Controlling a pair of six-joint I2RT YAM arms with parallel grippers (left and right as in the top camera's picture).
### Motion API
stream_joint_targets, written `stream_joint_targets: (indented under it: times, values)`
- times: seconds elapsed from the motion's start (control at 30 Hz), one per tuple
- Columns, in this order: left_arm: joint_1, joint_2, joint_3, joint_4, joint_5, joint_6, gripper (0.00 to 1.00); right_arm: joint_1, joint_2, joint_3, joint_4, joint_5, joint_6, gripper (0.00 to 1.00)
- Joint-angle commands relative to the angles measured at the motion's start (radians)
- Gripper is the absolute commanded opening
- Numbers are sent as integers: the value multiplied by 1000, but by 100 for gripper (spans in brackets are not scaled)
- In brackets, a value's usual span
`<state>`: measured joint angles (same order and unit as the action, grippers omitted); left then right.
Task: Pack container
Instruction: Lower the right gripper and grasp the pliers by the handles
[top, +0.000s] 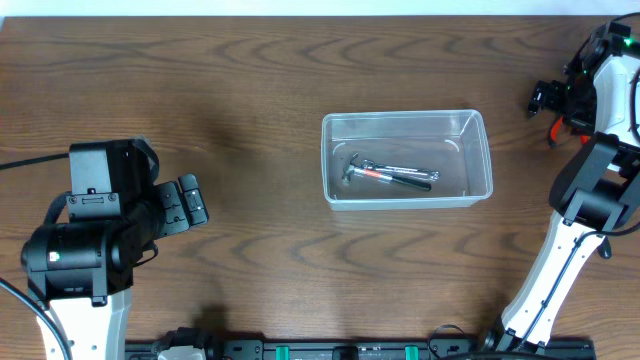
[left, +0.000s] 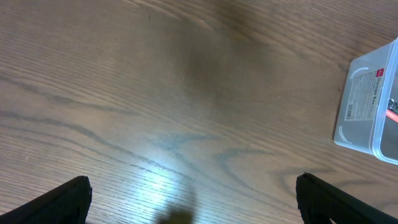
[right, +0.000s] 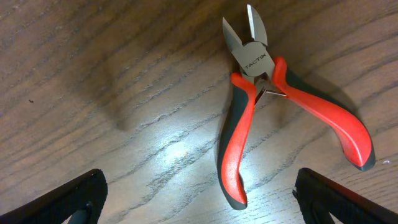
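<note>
The right claw (right: 200, 186) hangs wide over the red-handled cutters (right: 255, 62) on the counter (top: 250, 100) at overhead's upper right, apparently poised to grab them for the clear container (top: 400, 203) at centre, while the left claw (left: 193, 186) idles wide at lower left.

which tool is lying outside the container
The red-handled cutters, lying flat on the bare table with handles spread. Other tools lie inside the container.

Container (top: 404, 203) central — pliers (right: 256, 62) far right
</note>
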<state>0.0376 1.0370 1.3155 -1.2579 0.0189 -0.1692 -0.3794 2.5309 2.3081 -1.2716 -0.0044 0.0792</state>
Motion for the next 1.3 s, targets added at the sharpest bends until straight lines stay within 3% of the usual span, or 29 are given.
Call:
stream_joint_targets:
  times: [0.0,0.77,0.87,0.97,1.27]
  values:
    - [3,1,14,-6,-4,-13,98,-6,22,-8,-2,5,17,99]
    - [3,1,14,-21,-4,-13,98,-6,57,-8,38,21,-29,98]
    - [3,1,14,-21,-4,-13,98,-7,57,-8,37,40,-29,94]
    - [3,1,14,-21,-4,-13,98,-7,57,-8,34,56,-28,80]
    - [3,1,14,-21,-4,-13,98,-7,56,-8,26,61,-28,53]
